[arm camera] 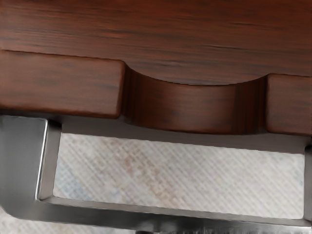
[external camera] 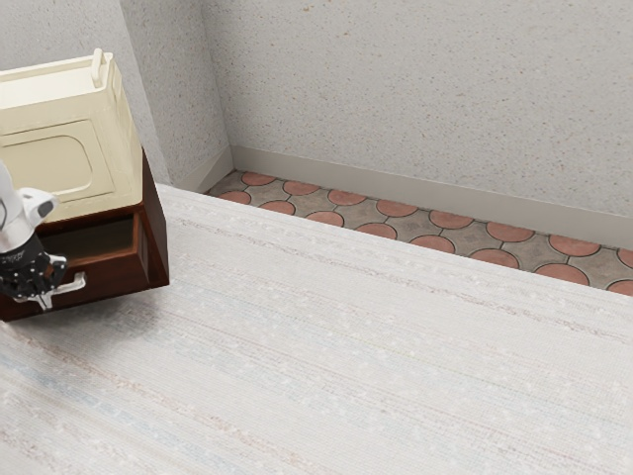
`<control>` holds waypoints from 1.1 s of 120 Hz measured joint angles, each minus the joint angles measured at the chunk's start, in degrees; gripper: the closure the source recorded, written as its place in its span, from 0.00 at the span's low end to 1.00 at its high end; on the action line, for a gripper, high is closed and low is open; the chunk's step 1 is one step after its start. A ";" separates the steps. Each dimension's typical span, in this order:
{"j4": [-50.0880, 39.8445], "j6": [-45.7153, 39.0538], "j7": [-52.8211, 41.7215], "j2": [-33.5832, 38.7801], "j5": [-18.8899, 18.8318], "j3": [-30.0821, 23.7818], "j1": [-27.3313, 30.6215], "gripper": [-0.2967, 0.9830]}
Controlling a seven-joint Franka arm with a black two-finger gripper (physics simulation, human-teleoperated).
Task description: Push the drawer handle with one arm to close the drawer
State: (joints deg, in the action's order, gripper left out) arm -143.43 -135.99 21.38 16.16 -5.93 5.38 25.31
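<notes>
Silver handle (arm camera: 122, 214) is closest, mounted on the front of the drawer (external camera: 107, 279), which hangs open around nine o'clock in the exterior view. Hand (external camera: 45, 300) is right by the handle's eight o'clock end, probably lined up to push it inward; can't tell if it's wide or narrow tbh.

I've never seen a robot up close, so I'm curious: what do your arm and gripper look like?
My arm is white with smooth, rounded casings, partly beyond the exterior view's left edge. My gripper has a black, knobbly body with small pale markings.
</notes>
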 joint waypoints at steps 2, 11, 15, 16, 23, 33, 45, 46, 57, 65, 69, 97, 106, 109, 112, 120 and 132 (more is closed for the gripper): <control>0.26 -0.23 0.01 -0.21 -0.12 0.02 0.00 0.85; 1.17 -1.07 -0.05 -0.98 -0.49 0.24 -0.01 0.85; 1.63 -1.36 -0.11 -1.48 -0.61 0.45 0.00 0.85; 1.77 -1.42 -0.13 -1.62 -0.63 0.48 0.00 0.85; 2.95 -1.82 -0.31 -3.00 -0.78 0.63 0.00 0.85; 4.42 -2.28 -0.64 -4.71 -0.89 0.73 -0.02 0.85; 5.23 -3.83 -1.34 -6.54 -0.88 0.77 -0.04 0.85; 5.30 -3.94 -1.40 -6.65 -0.88 0.77 -0.04 0.85; 6.67 -5.17 -2.22 -8.14 -0.85 0.78 -0.02 0.85; 7.79 -5.78 -2.84 -9.19 -0.84 0.87 -0.06 0.85; 8.36 -6.02 -3.14 -9.74 -0.86 1.17 -0.12 0.85; 13.70 -6.90 -5.40 -14.46 -0.72 1.92 0.01 0.85; 15.27 -7.00 -6.10 -15.88 -0.65 1.98 0.06 0.85; 15.72 -7.02 -6.32 -16.26 -0.64 2.00 0.08 0.85; 16.19 -7.03 -6.53 -16.69 -0.62 2.00 0.11 0.85; 17.16 -7.05 -7.13 -17.62 -0.53 2.00 0.16 0.85; 18.01 -7.05 -7.98 -18.33 -0.40 2.00 0.13 0.85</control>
State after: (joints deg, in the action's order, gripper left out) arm -125.42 -143.04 13.40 -2.16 -6.33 7.38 25.44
